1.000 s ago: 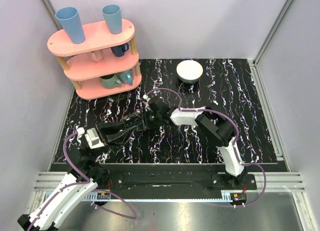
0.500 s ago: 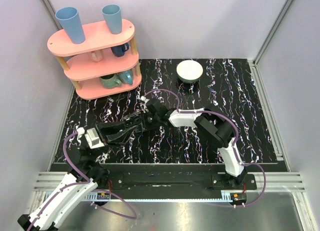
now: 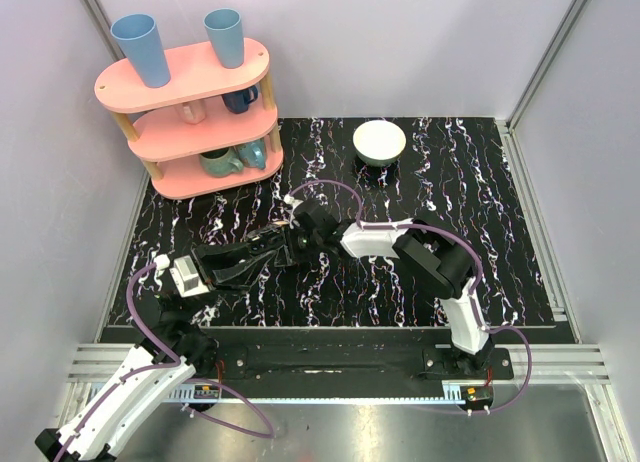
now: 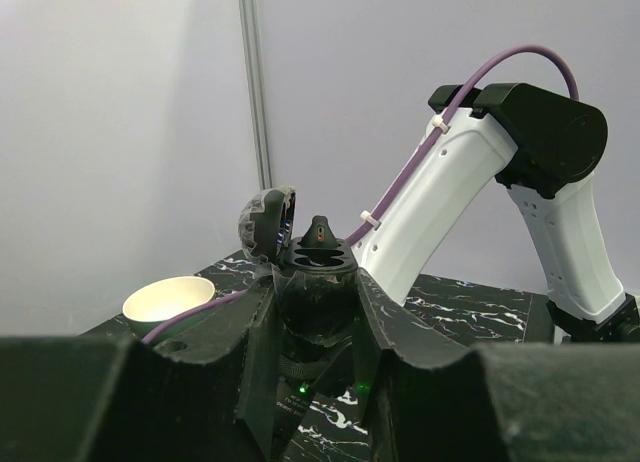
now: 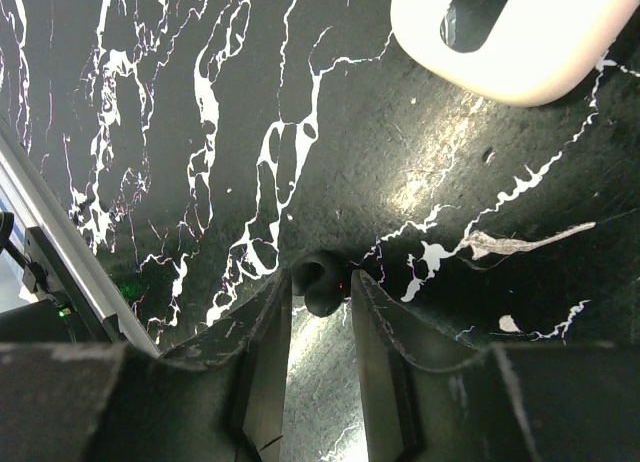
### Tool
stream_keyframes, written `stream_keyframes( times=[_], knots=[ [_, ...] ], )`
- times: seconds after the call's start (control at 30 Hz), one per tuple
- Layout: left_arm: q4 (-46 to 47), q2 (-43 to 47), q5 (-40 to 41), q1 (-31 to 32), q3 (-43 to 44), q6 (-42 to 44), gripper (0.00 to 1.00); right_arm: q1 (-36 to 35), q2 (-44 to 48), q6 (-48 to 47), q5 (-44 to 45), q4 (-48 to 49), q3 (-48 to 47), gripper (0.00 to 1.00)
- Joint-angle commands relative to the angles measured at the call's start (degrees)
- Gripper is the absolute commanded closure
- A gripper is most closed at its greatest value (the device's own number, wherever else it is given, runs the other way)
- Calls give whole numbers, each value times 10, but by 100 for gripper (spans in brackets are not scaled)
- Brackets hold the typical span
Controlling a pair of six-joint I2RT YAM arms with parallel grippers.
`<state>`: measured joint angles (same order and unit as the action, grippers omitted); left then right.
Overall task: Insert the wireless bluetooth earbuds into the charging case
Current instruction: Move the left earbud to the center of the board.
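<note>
Left tool (image 4: 315, 304) clamped on black charging case (image 4: 316, 282), lid open, seated earbud (image 4: 320, 232) inside, near-left of white bowl (image 3: 380, 142); right tool (image 5: 320, 304) straddles loose earbud (image 5: 320, 282) on desk (image 5: 400, 162) beside it, can't tell if gripping.

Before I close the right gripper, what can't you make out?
Top view: overlapping wrists hide what either arm holds.
Right wrist: cream case cut off by the top edge; unclear whether the right gripper pinches the small black piece.
Left wrist: dark shell in the left gripper sits open, seated earbud visible inside.
</note>
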<state>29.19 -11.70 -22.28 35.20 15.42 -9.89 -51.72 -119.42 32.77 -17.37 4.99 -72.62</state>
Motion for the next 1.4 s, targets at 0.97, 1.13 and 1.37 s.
stream_keyframes(
  times=[0.97,1.13,1.37],
  knots=[
    [23,-3,3,1,20,-2,100,-22,-25,-61,33,-75,12,64],
    [21,-3,4,0,22,-2,100,-27,-26,-62,48,-80,20,64],
    [22,-5,3,1,21,-3,100,-29,-19,-65,64,-80,31,65]
  ],
)
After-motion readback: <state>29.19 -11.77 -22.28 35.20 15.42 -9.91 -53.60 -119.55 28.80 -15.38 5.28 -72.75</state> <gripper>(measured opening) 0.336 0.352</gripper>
